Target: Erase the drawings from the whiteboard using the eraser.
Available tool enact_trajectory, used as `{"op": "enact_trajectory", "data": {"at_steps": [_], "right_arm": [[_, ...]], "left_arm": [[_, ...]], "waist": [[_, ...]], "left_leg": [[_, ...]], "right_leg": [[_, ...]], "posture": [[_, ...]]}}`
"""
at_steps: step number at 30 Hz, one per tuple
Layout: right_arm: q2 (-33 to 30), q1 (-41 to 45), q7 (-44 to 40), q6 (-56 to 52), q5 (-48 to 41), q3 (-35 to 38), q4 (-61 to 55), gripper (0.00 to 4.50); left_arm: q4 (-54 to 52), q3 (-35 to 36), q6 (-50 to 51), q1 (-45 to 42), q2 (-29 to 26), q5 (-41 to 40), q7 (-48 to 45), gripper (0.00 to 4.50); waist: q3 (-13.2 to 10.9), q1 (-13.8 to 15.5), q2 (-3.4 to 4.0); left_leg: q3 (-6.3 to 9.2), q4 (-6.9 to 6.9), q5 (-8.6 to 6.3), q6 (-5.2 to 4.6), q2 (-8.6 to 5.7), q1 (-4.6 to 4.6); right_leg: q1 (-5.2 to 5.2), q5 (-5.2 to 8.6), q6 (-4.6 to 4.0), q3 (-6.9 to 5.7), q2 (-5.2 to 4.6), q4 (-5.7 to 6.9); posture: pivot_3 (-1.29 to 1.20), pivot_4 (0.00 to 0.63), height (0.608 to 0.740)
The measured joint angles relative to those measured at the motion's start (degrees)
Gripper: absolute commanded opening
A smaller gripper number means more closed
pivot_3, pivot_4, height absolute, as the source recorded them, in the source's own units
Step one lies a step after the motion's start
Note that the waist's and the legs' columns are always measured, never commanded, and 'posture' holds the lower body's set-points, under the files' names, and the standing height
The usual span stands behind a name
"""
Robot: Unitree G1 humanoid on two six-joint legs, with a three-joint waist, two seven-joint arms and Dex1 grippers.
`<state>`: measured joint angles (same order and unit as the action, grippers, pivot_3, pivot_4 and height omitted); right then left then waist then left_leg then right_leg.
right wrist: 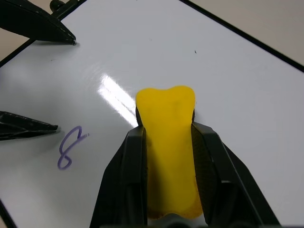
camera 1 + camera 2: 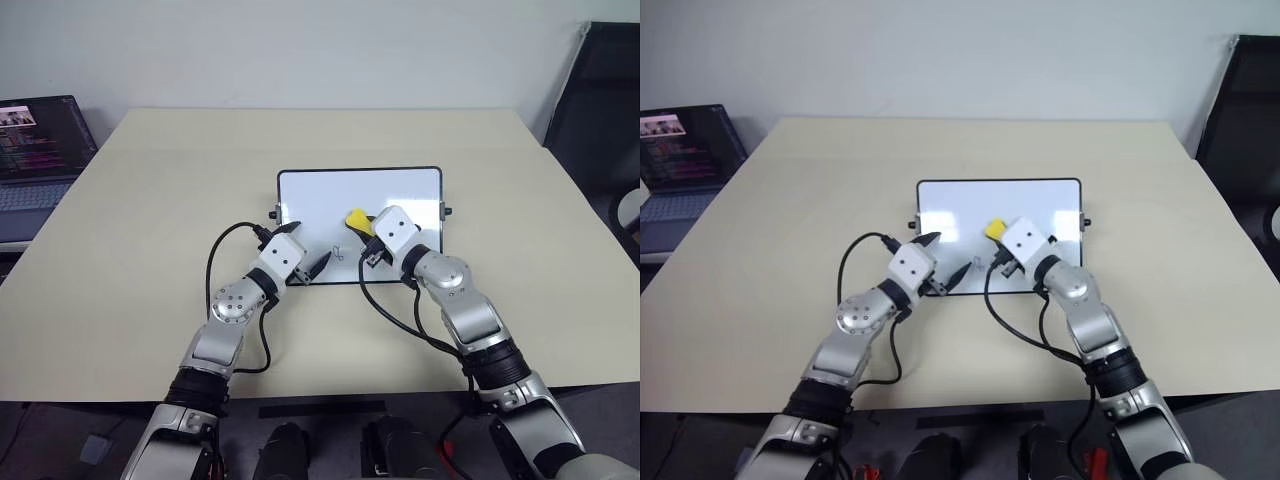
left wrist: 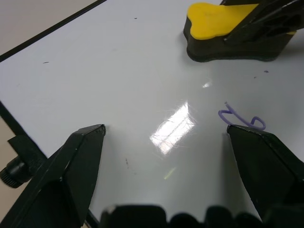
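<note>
The whiteboard (image 2: 330,195) lies flat in the middle of the tan table, its black frame and side knobs showing. My right gripper (image 1: 166,128) is shut on the yellow eraser (image 1: 168,142), which has a black underside and sits low over the board's middle. One small blue 8-like drawing (image 1: 69,149) lies near the board's front edge, between the two grippers (image 2: 338,253). My left gripper (image 3: 166,130) is open over the board's front left part. Its fingertips sit close to the surface, one of them right beside the drawing (image 3: 240,118). Whether they touch the board I cannot tell.
An open laptop (image 2: 40,150) stands off the table's far left. A dark chair (image 2: 600,100) is at the far right. The tan table (image 2: 150,200) spreads wide around the board. Black cables loop from both wrists over the table's front part.
</note>
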<state>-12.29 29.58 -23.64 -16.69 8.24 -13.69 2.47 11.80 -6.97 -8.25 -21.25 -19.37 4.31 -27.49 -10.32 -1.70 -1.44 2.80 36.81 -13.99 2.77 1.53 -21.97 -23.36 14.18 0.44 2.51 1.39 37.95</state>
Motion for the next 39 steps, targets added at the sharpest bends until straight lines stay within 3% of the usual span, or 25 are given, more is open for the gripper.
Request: {"op": "enact_trajectory", "data": {"at_steps": [9,17,39], "right_arm": [[-4.56,-6.52,-2.45,-0.68,-3.54,3.68,-7.15,0.98],[-4.39,-8.47,-2.10,-3.23,-3.96,3.33,-9.74,0.98],[3.53,-4.13,-1.25,-3.06,-2.34,-4.07,-4.39,0.98]], "left_arm": [[-10.44,0.61,1.46,7.61,-2.15,-3.37,-4.50,4.50],[-18.68,1.11,7.07,17.49,-3.97,-5.75,-4.78,4.50],[-18.10,2.85,7.70,16.75,-5.28,-5.57,-3.16,4.50]], "waist": [[-0.06,-0.13,0.02],[-0.12,-0.21,0.05],[-0.12,-0.17,0.06]], "left_leg": [[-0.04,-0.10,0.00,0.00,0.04,-0.06],[-0.02,-0.21,0.00,0.00,0.10,-0.04],[-0.09,-0.34,0.00,0.01,0.08,-0.08]], "right_leg": [[-0.14,0.02,-0.04,0.03,0.00,-0.01],[-0.23,0.07,-0.12,0.03,0.01,0.02],[-0.29,0.08,-0.12,0.04,-0.01,-0.08]], "posture": [[0.00,0.150,0.740],[0.00,0.150,0.740],[0.00,0.150,0.740]]}}
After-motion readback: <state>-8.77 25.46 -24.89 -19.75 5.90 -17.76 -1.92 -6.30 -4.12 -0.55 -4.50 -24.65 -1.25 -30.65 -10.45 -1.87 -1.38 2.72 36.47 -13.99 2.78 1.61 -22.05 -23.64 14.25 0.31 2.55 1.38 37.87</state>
